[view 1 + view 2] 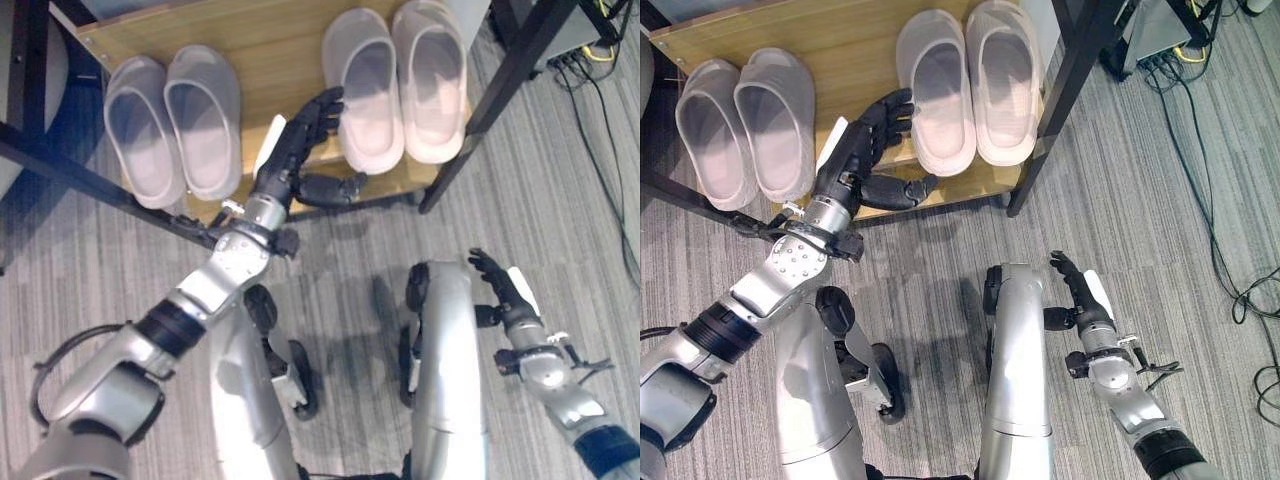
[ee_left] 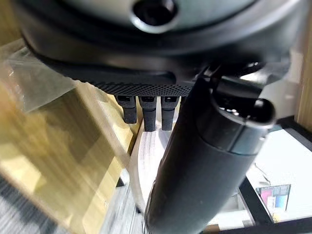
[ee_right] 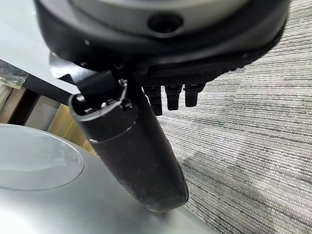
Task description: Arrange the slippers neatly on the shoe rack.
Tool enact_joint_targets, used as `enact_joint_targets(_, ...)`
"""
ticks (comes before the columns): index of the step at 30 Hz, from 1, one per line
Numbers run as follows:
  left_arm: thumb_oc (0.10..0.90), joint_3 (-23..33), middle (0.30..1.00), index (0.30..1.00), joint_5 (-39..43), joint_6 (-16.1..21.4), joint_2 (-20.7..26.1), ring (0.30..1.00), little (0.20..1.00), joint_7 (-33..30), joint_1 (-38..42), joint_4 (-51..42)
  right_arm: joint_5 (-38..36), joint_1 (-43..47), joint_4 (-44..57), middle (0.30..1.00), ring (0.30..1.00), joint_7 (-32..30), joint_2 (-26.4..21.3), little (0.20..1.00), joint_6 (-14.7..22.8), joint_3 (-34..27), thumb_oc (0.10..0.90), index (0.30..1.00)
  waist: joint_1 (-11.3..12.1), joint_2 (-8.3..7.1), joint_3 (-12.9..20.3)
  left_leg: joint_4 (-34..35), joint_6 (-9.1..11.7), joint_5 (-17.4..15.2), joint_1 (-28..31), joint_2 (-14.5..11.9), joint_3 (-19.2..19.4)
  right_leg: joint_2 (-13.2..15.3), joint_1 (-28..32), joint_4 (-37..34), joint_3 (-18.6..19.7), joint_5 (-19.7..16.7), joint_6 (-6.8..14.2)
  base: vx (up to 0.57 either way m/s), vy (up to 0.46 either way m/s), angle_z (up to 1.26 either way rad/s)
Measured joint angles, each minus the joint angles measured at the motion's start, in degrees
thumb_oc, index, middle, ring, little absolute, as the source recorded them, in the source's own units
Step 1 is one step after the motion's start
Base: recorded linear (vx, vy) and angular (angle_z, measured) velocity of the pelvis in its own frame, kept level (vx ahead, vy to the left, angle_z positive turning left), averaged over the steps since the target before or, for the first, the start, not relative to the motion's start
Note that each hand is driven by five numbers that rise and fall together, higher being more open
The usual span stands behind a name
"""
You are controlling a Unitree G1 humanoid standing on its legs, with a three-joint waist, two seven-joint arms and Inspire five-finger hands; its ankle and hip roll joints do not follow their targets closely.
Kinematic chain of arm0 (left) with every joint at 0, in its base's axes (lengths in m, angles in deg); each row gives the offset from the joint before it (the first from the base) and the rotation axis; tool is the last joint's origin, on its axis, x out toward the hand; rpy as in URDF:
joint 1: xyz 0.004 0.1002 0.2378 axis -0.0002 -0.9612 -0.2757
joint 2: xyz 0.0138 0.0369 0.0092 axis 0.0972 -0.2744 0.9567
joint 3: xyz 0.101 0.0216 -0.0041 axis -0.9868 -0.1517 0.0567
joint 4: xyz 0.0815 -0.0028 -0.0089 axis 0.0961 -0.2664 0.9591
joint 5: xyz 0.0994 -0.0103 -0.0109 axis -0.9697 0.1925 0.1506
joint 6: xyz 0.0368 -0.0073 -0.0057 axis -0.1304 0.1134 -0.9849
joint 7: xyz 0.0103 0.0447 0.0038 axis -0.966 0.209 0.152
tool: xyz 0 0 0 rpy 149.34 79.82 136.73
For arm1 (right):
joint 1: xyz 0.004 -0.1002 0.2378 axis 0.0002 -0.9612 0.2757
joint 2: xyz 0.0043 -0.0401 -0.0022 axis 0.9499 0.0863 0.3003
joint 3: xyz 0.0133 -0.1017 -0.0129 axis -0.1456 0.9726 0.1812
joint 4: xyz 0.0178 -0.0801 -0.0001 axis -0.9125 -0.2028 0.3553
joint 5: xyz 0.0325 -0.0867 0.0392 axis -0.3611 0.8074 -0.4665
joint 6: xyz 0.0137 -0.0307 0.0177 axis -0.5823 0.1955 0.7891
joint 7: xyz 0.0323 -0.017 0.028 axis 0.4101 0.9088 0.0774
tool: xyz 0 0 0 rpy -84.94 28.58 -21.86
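Note:
Two pairs of pale slippers lie on the low wooden shoe rack [image 1: 270,50]. The left pair [image 1: 175,125] sits side by side, toes away from me. The right pair [image 1: 405,80] sits the same way at the rack's right end. My left hand [image 1: 300,140] is open over the rack between the pairs, its straight fingers [image 1: 325,105] reaching the left edge of the nearer right slipper [image 2: 151,156]; its thumb [image 1: 330,187] stretches along the rack's front edge. My right hand [image 1: 500,285] hangs open low over the carpet, away from the rack.
Black frame legs [image 1: 500,95] slant down at the rack's right and a dark bar [image 1: 70,170] crosses at its left. Grey striped carpet [image 1: 560,200] spreads in front. Cables and a power strip [image 1: 1200,60] lie at the far right.

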State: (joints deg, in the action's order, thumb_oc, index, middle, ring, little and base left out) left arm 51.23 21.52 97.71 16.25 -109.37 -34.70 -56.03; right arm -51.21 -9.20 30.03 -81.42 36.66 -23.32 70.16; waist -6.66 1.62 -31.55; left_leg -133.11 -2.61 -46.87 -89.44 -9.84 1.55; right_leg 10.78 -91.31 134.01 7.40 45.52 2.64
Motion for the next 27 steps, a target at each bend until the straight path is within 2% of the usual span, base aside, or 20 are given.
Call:
enact_joint_targets(12, 0.800, 0.07, 0.900, 0.900, -0.06, 0.03, 0.09, 0.900, 0.900, -1.13, 2.37, 3.48, 0.02, 0.55, -0.02, 0.900, 0.900, -0.02, -0.24, 0.900, -0.02, 0.92, 0.800, 0.900, -0.58, -0.04, 0.00, 0.04, 0.00, 0.00, 0.01, 0.03, 0.01, -0.03, -0.02, -0.04, 0.02, 0.02, 0.04, 0.00, 0.000, 0.00)
enact_joint_targets(16, 0.800, 0.07, 0.900, 0.900, -0.06, 0.03, 1.92, 0.900, 0.900, -0.91, 2.34, 2.07, 0.07, 0.67, -0.02, 0.900, 0.900, -0.02, -0.21, 0.900, -0.01, 0.96, 0.800, 0.900, -0.57, -0.06, -0.01, 0.04, 0.00, 0.00, -0.09, 0.02, 0.01, -0.05, -0.17, -0.04, 0.02, 0.05, 0.11, 0.00, 0.000, 0.00)
enact_joint_targets(21, 0.800, 1.06, 0.900, 0.900, 0.06, 0.60, 7.00, 0.900, 0.900, -0.91, 0.86, -7.06, 0.47, 0.63, -0.04, 0.900, 0.900, -0.16, 0.08, 0.900, 0.00, 0.83, 0.800, 0.900, -0.54, -0.06, -0.02, 0.10, 0.02, -0.01, -0.22, 0.14, 0.00, -0.05, -0.28, -0.04, 0.05, 0.12, 0.17, 0.01, 0.001, 0.00)
enact_joint_targets(27, 0.800, 9.99, 0.900, 0.900, -0.58, 2.95, 10.72, 0.900, 0.900, -0.73, -5.05, -18.06, 2.61, 0.06, -0.09, 0.900, 0.900, -0.44, 0.64, 0.900, 0.01, -0.28, 0.800, 0.900, 0.17, -0.04, 0.00, 0.65, 0.09, -0.01, -0.20, 0.20, 0.00, -0.05, -0.24, -0.49, 0.03, 0.21, 0.15, 0.02, 0.001, 0.00)
